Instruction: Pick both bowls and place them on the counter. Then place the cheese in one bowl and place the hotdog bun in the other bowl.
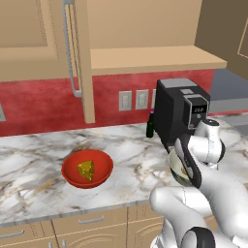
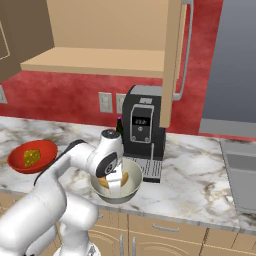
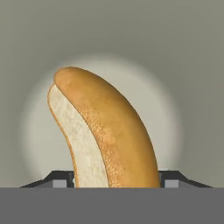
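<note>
The glossy red bowl stands on the counter with the yellow cheese wedge inside it. To its right, in front of the coffee machine, sits the grey-green bowl with a cream inside. My gripper reaches straight down into that bowl. In the hand view the tan hotdog bun stands between my two fingertips over the bowl's pale bottom, and my gripper is shut on it. The bun shows as tan patches beside the hand. My arm hides much of this bowl in the left base view.
A black coffee machine stands right behind the grey-green bowl, with a dark bottle at its left. A tan shelf and a cabinet post hang above. A sink lies at the far right.
</note>
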Motion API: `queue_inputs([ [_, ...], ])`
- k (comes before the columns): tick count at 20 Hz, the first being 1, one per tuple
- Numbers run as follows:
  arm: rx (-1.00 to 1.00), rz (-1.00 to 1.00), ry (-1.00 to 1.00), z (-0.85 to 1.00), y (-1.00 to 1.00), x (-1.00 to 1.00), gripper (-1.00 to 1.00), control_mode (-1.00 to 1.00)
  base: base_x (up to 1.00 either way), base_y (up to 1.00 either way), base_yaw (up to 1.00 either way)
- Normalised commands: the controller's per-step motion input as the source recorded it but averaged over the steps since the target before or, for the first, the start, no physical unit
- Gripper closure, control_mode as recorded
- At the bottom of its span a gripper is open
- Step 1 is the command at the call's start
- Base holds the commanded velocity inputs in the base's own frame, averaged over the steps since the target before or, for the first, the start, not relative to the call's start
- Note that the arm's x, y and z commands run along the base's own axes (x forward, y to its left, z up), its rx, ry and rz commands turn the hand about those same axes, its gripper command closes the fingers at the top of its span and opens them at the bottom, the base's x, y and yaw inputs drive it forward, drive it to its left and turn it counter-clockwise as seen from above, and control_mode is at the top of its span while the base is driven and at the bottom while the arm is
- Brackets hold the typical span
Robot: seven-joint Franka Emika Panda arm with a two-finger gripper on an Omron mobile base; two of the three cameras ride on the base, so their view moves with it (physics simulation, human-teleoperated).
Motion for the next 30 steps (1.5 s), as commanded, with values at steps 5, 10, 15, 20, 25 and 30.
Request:
queue_inputs([
  [5,0.02,0.0,0.0,-0.24,-0.05,0.1,1.0,-1.0,0.0,0.0,0.0],
  [10,0.0,0.0,0.0,-0.15,0.0,0.17,1.0,-1.0,0.0,0.0,0.0],
  [15,0.0,0.0,0.0,-0.13,0.0,0.07,1.0,-1.0,0.0,0.0,0.0],
  [20,0.0,0.0,0.0,-0.16,0.03,0.02,-1.0,-1.0,0.0,0.0,0.0],
  [25,0.0,0.0,0.0,-0.07,0.0,0.01,-1.0,-1.0,0.0,0.0,0.0],
  [30,0.0,0.0,0.0,0.01,0.0,0.0,-1.0,-1.0,0.0,0.0,0.0],
])
